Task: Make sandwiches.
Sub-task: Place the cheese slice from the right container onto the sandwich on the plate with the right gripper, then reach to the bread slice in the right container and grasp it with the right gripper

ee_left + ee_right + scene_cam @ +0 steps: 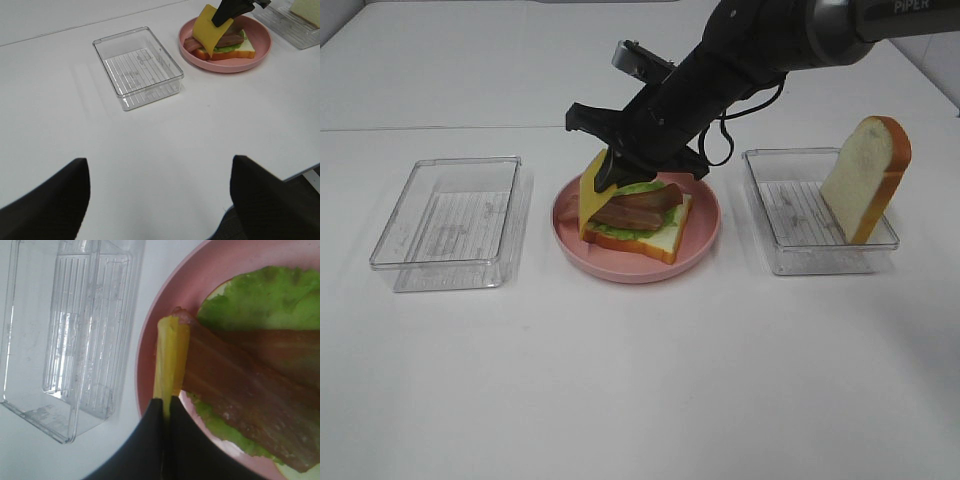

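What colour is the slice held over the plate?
Yellow. The cheese shows best in the left wrist view.

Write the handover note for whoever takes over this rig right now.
Left hand: open, holding nothing, above the bare table.
Right hand: shut on the cheese slice, which hangs tilted over the left side of the stack.
On the pink plate: bottom bread slice, lettuce, bacon.
Off the plate: top bread slice, leaning upright in the right tray.
Done: bread, lettuce and bacon stacked.
Left: lay the cheese slice flat, release it, add the top bread slice.
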Motion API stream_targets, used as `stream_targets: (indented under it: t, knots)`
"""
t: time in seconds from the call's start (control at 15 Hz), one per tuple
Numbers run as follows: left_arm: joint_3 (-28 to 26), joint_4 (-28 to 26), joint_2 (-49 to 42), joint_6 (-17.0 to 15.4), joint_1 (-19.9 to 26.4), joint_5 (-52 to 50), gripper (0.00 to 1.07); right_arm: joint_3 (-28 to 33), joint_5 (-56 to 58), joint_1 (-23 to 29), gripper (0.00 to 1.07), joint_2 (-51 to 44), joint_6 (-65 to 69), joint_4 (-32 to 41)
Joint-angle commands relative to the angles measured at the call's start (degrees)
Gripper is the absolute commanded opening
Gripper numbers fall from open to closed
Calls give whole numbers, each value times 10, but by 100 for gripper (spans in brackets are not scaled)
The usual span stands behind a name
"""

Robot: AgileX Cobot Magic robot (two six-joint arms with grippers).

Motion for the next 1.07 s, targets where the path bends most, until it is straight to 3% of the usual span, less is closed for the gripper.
stream_targets:
  t: [0.07, 0.27, 0.33, 0.47, 0.6, 0.73, 1.07]
  knots:
    - [3, -1, -12, 0, -1, -6, 74, -5, -9, -1, 0, -5, 58, -68]
    - [3, -1, -12, 0, -1, -6, 74, -5, -5, -1, 2, -5, 149, -170]
    - [3, -1, -12, 0, -1, -6, 74, -5, -5, -1, 8, -5, 168, -194]
    - [3, -1, -12, 0, -1, -6, 74, -5, -5, -1, 31, -5, 171, -201]
    - [3, -1, -12, 0, -1, -6, 74, -5, -5, -1, 61, -6, 171, -199]
    - [3, -1, -12, 0, -1, -6, 74, -5, 5, -1, 77, -18, 171, -209]
    - [3, -1, -12, 0, -1, -6, 74, -5, 57, -1, 77, -111, 172, -339]
